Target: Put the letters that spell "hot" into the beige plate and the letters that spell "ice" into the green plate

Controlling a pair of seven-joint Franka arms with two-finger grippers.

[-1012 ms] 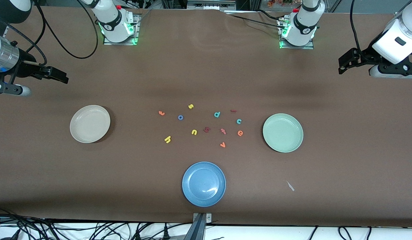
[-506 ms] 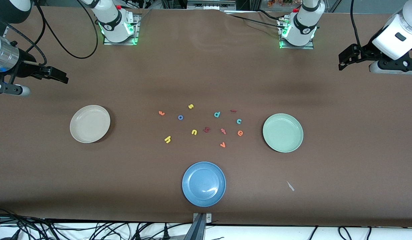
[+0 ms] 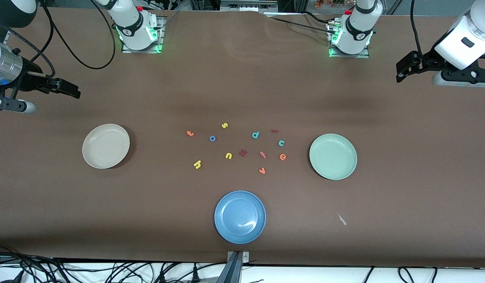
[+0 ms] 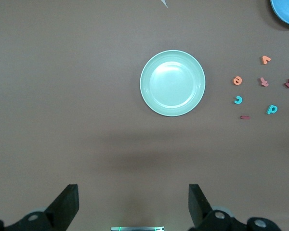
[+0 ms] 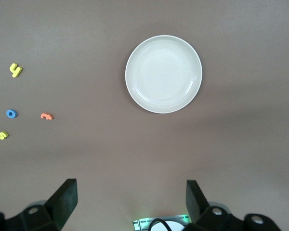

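Note:
The letters lie loose mid-table between the plates. Yellow "h" (image 3: 197,164), blue "o" (image 3: 212,138) and orange "r" (image 3: 190,133) lie toward the beige plate (image 3: 105,146). Dark red "i" (image 3: 275,131), teal "c" (image 3: 281,143) and orange "e" (image 3: 282,157) lie toward the green plate (image 3: 333,156). Both plates hold nothing. My left gripper (image 3: 402,73) hangs open over bare table at the left arm's end. My right gripper (image 3: 71,91) hangs open at the right arm's end. Each is far from the letters and holds nothing.
A blue plate (image 3: 240,216) sits nearest the front camera. Among the letters also lie a yellow "s" (image 3: 224,125), yellow "u" (image 3: 228,156), teal "d" (image 3: 255,135), orange "v" (image 3: 262,170), a dark red letter (image 3: 243,153) and a red-orange "t"-like letter (image 3: 262,155). A pale scrap (image 3: 341,219) lies near the green plate.
The left arm has shifted slightly toward the bases' edge of the table. The right arm, the plates and the letters have not moved.

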